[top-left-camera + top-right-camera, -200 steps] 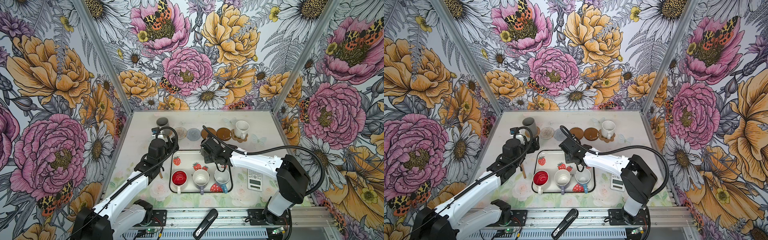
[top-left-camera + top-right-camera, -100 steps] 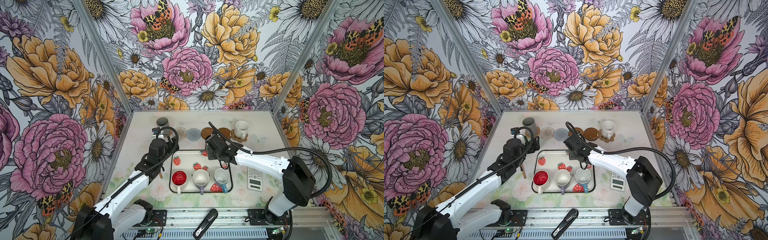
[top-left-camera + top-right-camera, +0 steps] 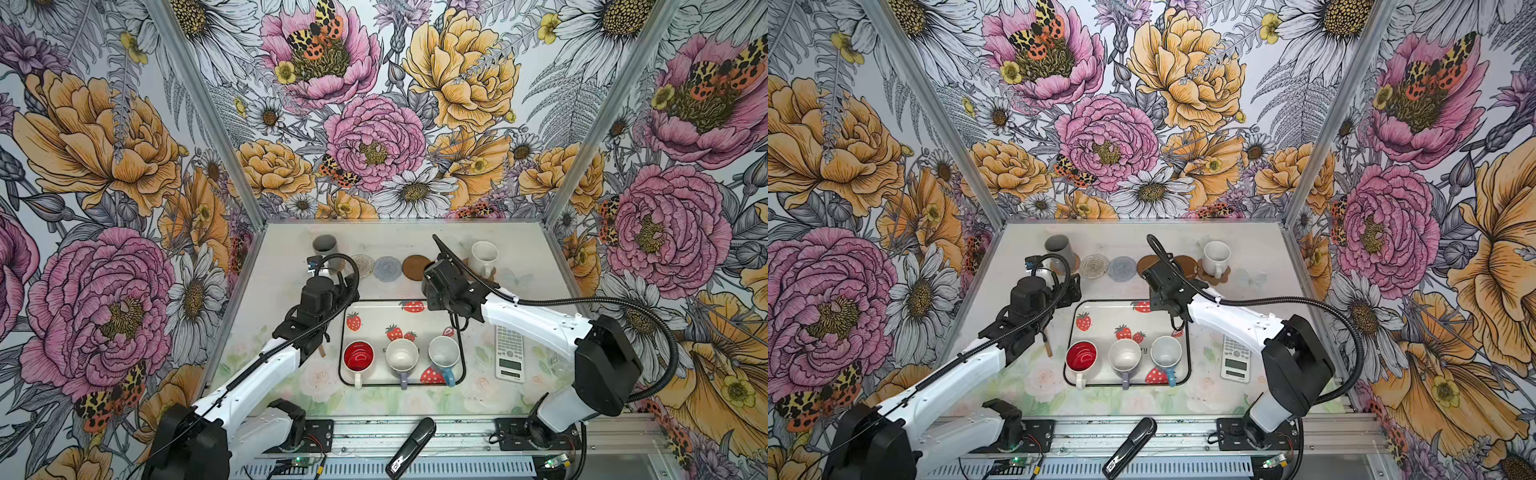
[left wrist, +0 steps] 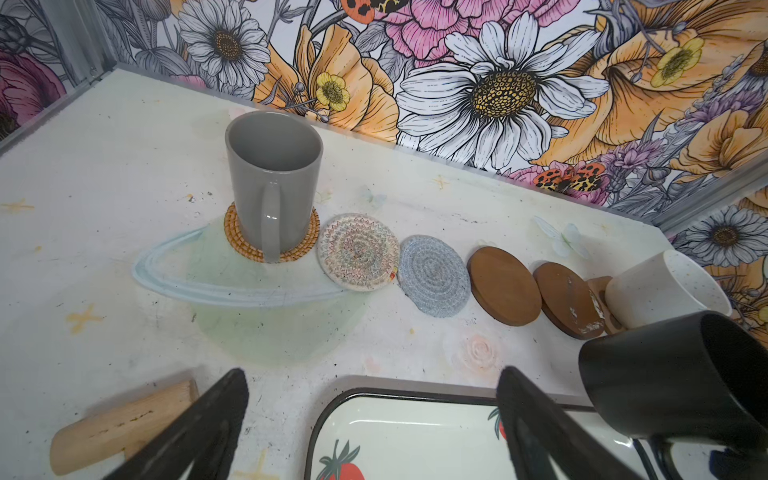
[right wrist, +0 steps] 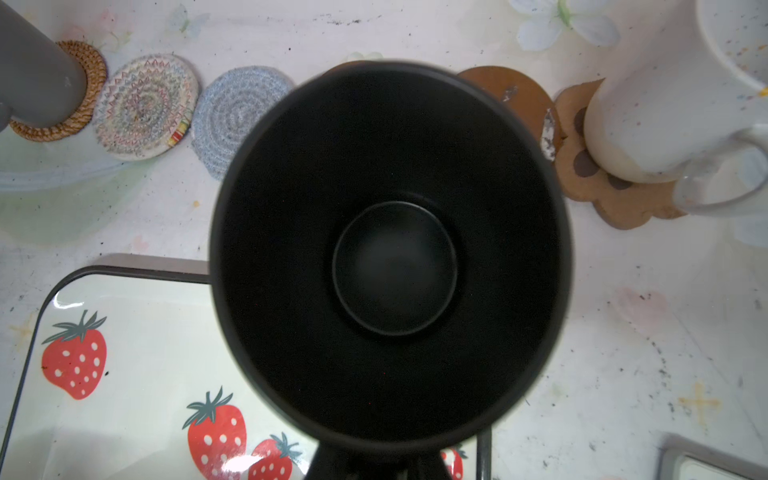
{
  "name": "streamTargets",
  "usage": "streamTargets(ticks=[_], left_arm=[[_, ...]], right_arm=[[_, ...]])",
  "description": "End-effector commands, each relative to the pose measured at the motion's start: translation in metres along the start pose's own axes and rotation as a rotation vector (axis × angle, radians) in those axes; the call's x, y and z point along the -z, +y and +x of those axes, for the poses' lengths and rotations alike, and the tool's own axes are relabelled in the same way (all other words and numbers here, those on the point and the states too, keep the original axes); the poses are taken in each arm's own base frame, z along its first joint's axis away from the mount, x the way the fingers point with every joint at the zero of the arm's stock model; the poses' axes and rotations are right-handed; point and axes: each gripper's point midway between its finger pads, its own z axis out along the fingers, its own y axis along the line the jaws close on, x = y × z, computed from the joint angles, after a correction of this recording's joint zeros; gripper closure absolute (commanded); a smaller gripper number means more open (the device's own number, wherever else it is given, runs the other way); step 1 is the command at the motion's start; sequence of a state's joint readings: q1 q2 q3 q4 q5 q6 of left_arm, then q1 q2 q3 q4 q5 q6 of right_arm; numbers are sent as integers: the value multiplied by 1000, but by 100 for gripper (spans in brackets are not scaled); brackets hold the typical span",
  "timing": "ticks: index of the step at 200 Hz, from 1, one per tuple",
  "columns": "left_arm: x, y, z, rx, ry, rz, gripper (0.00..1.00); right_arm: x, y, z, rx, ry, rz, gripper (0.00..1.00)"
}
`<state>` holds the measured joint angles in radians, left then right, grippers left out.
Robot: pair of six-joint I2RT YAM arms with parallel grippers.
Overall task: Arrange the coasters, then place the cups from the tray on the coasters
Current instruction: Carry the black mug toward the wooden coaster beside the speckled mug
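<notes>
Right hand (image 3: 441, 286) has carried the black mug (image 5: 390, 257) off the middle of the tray (image 3: 376, 309) toward the far edge of the surface (image 4: 104, 166). The left arm hasn't budged. The right hand is clamped on the mug, though its fingers are hidden. The mug hangs tilted in the air, past the tray's far right corner and just short of the brown discs (image 4: 505, 291). I can't tell which disc it's over.

Left hand (image 4: 372, 374) is spread wide apart with nothing in it, by the tray's far left corner.

The coaster row runs along the far edge. The grey mug (image 4: 272, 174) sits on the rattan coaster (image 4: 239, 245) at the left end. Then come the bare cream crochet coaster (image 4: 358, 257) and grey-blue coaster (image 4: 434, 276), then the discs. The speckled white mug (image 4: 660, 286) is on the paw-shaped coaster (image 5: 615, 199) at the right end.

Still on the tray's near edge are the red-inside mug (image 3: 358, 356), lavender mug (image 3: 402, 355) and blue mug (image 3: 444, 353).

As for writing, only "ry" of the tray's word peeks out between mugs in a top view. The calculator (image 3: 510, 351) keys are too small to read.
</notes>
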<state>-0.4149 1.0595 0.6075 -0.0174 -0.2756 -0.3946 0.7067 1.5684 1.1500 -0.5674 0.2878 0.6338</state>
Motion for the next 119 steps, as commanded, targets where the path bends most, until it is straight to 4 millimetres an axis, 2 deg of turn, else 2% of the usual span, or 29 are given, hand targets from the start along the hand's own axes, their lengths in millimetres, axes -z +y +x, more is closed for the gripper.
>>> streamTargets(ticks=[1,119], left_arm=[[0,-13,-16,16,-33,42,5],[0,-17,-17,18,-35,51,5]], right_arm=[[21,0,-38,-27,-136,-32,100],[16,-37,-63,-60,-175,11,100]])
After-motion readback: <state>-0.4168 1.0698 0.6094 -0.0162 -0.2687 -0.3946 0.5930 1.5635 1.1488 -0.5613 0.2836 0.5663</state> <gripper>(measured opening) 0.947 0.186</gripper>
